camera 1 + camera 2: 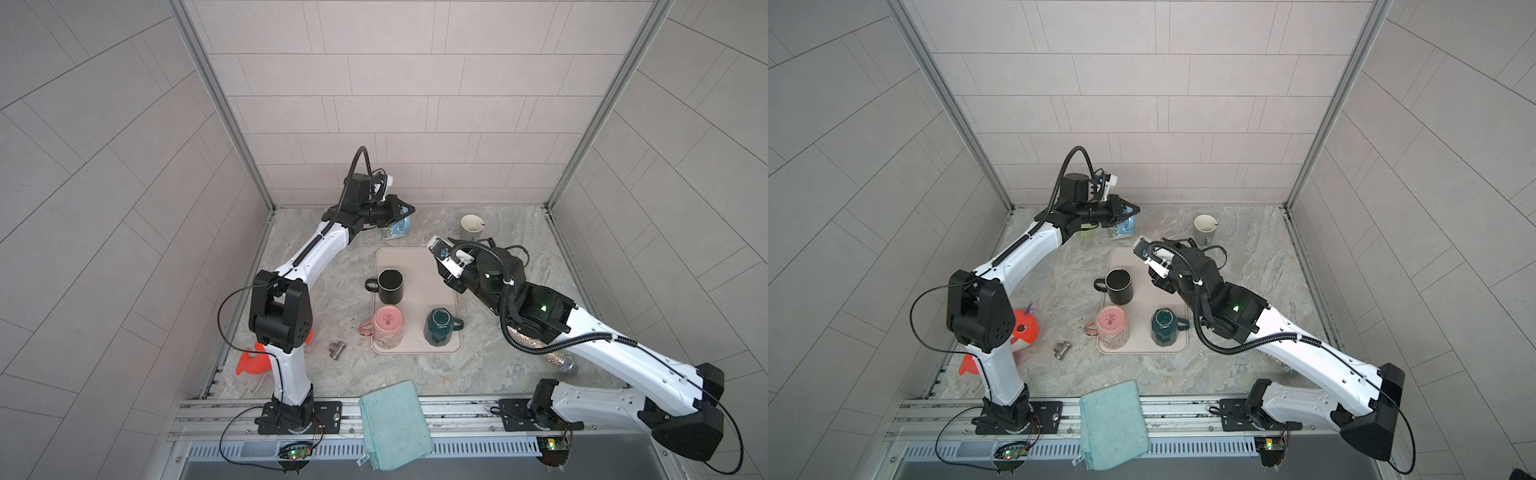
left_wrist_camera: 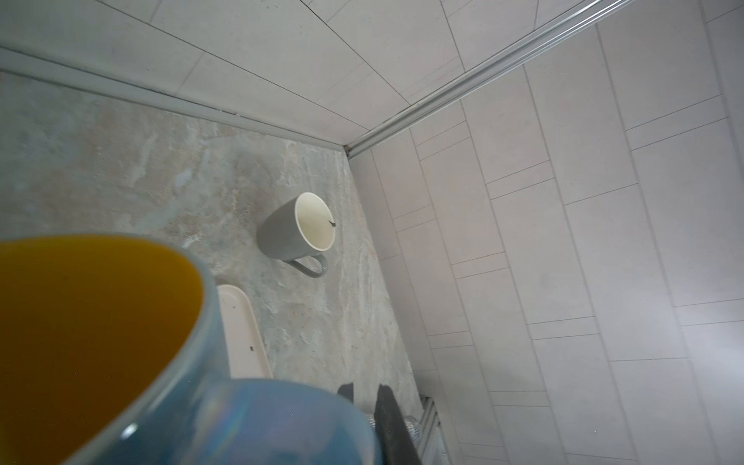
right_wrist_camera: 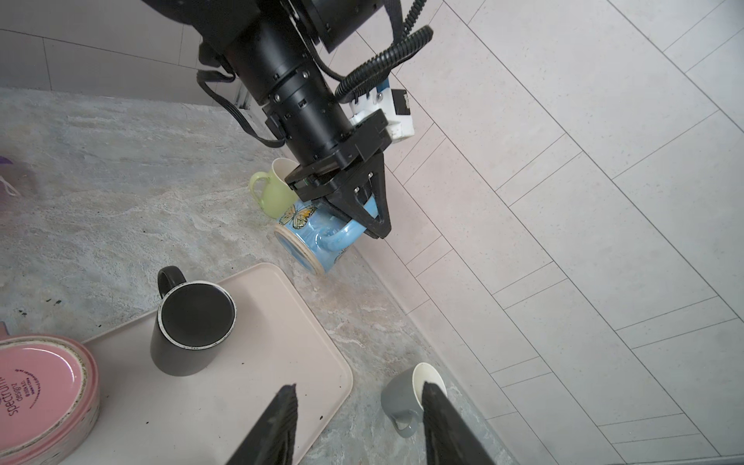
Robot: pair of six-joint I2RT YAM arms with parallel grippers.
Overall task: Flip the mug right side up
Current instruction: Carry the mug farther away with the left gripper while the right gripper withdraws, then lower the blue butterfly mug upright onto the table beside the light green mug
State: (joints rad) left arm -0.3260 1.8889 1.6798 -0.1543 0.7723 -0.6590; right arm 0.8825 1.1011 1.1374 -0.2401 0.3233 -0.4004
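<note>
**Left gripper clamps tilted blue mug at the back of the table**

The left gripper (image 3: 375, 231) is closed tight on the blue mug (image 3: 308, 237), its black fingers pinching the mug at the handle side. The mug, printed with a butterfly, hangs tilted near the back wall. Its ringed base faces the tray and its orange inside faces the left wrist camera. Whether its lower edge touches the table (image 1: 457, 374) cannot be told. In both top views the gripper (image 1: 401, 211) (image 1: 1128, 212) and the mug (image 1: 395, 229) (image 1: 1122, 229) sit just beyond the tray's far left corner.

Just left of the blue mug stands a lime-green mug (image 3: 271, 189), upright and close to the wall.

The right gripper (image 3: 358, 422) holds nothing, its jaws standing partly apart above the tray's far right corner. Past one of its fingers an upright grey mug (image 3: 402, 396) (image 1: 471, 226) rests on the table, off the tray.

The beige tray (image 1: 415, 259) carries three mugs: a black mug (image 1: 390, 286) standing upright, a pink mug (image 1: 387, 326) upside down at the near left corner, and a dark green mug (image 1: 438, 328) at the near right.

Nearer the front lie a small metal fitting (image 1: 337, 349), an orange toy (image 1: 1023, 328) beside the left arm, and a teal cloth (image 1: 395, 424) draped over the front rail.
</note>
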